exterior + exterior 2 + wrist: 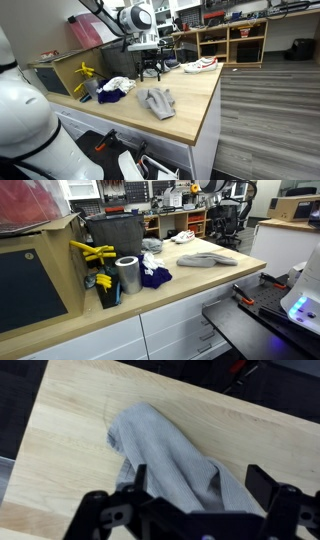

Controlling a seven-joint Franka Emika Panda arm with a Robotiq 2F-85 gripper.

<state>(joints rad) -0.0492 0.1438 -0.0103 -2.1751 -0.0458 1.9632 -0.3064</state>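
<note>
Pale wood for counter [60,420], smooth, faint grain, satin sheen; grey cloth [170,460]: soft knit, matt, finely ribbed, creased; hand [198,485]: black, matt, hard, plastic or metal, cannot tell which; can [127,275] near counter's end edge in an exterior view: bare metal, dull shine; blue cloth [155,276] beside it: matt fabric

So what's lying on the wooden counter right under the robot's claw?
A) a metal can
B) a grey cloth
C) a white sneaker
B: in the wrist view a crumpled grey cloth lies on the wooden countertop, directly below the gripper, whose jaws stand wide open.
</note>
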